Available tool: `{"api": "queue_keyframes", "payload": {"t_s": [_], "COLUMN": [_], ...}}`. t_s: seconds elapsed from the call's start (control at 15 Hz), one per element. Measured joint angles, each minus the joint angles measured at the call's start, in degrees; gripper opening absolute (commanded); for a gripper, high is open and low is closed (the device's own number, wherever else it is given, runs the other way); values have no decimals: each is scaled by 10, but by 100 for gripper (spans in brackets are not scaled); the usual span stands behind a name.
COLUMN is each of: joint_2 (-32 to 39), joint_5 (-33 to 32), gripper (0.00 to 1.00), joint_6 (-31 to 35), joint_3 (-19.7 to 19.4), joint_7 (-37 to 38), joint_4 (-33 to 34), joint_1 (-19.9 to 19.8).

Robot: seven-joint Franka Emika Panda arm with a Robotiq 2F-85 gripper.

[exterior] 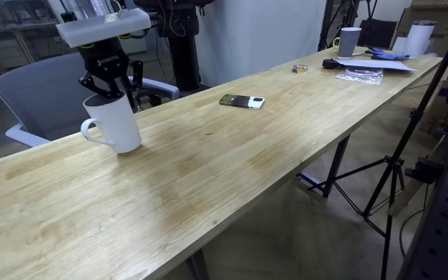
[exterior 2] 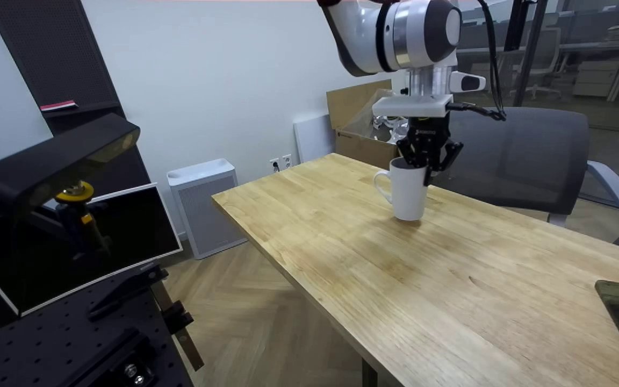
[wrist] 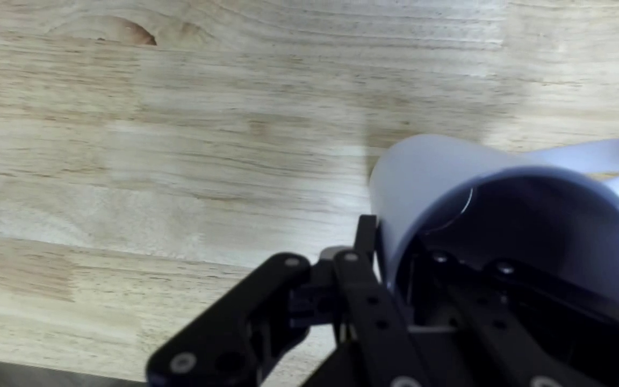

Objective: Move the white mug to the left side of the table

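the gripper (wrist: 391,250) is pinching the white mug (exterior 2: 408,194) by its wall, one finger inside, one outside. mug's near the edge of the table (exterior: 216,159) by the office chair (exterior: 45,93), can't tell if its base touches. phone (exterior: 242,101) lies well apart, gray cup (exterior: 350,43) way farther.
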Motion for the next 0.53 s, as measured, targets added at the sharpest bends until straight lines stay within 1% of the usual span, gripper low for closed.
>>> {"api": "queue_keyframes", "payload": {"t_s": [0.53], "joint_2": [4], "joint_5": [0], "gripper": [3], "joint_6": [0], "joint_3": [18], "joint_7": [-2], "joint_4": [0], "joint_1": [5]}}
